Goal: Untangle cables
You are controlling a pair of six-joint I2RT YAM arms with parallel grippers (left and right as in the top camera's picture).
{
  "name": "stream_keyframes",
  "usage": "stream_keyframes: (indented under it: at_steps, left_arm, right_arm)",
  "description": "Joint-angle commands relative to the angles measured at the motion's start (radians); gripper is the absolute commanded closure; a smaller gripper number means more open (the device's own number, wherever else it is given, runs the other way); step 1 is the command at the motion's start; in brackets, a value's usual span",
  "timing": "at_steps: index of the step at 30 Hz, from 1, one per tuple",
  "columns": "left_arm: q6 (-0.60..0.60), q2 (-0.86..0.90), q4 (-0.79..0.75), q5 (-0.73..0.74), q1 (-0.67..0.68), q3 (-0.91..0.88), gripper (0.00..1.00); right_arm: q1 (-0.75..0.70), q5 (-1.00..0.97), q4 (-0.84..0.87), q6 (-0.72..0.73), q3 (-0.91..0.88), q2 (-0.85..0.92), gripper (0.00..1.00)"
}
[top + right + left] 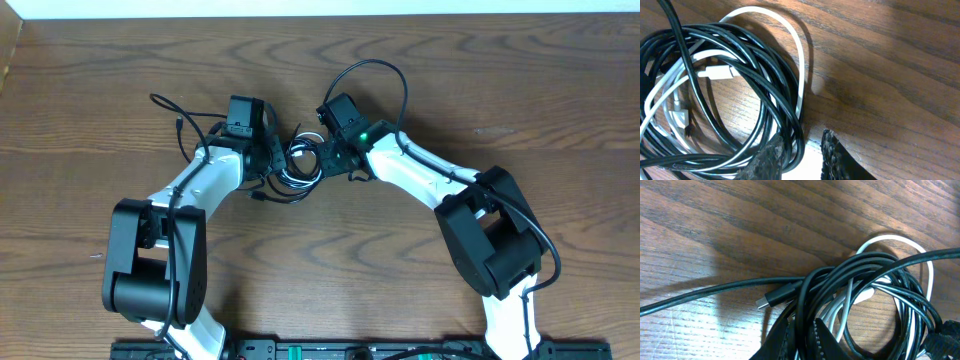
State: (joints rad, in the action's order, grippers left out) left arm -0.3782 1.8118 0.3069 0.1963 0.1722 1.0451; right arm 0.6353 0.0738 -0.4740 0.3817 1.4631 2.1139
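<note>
The cables (300, 160) lie as one tangled coil on the wooden table, between my two grippers. Most strands are black (875, 262), and one is white (800, 65) with a white plug (720, 73). A black plug (771, 299) pokes out of the coil's left side. My left gripper (802, 341) is shut on black strands at the coil's edge, also seen from above (272, 158). My right gripper (801, 159) stands open around black strands; they rest against one finger (769, 159), with a gap to the other. From above it (330, 155) sits at the coil's right.
A loose black strand (170, 108) trails off to the upper left of the left arm. A black wire (385, 70) loops above the right arm. The table's far edge (320, 14) runs along the top.
</note>
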Motion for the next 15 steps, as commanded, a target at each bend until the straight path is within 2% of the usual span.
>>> stream_keyframes:
  at_steps: [1, 4, 8, 15]
  left_arm:
    - [-0.001, 0.004, -0.001, 0.006, -0.003, 0.006, 0.87]
    - [-0.001, 0.004, -0.002, 0.005, -0.003, 0.006, 0.86]
    - [-0.001, 0.004, -0.002, 0.005, -0.003, 0.006, 0.86]
    - [-0.001, 0.004, -0.002, 0.005, -0.003, 0.006, 0.86]
  right_arm:
    - [0.015, -0.015, -0.010, -0.004, 0.012, 0.014, 0.77]
    - [0.016, -0.016, -0.017, -0.005, 0.012, 0.016, 0.78]
    - [0.020, -0.047, -0.017, -0.004, 0.012, 0.016, 0.85]
    - [0.020, -0.068, -0.027, -0.004, 0.011, 0.027, 0.87]
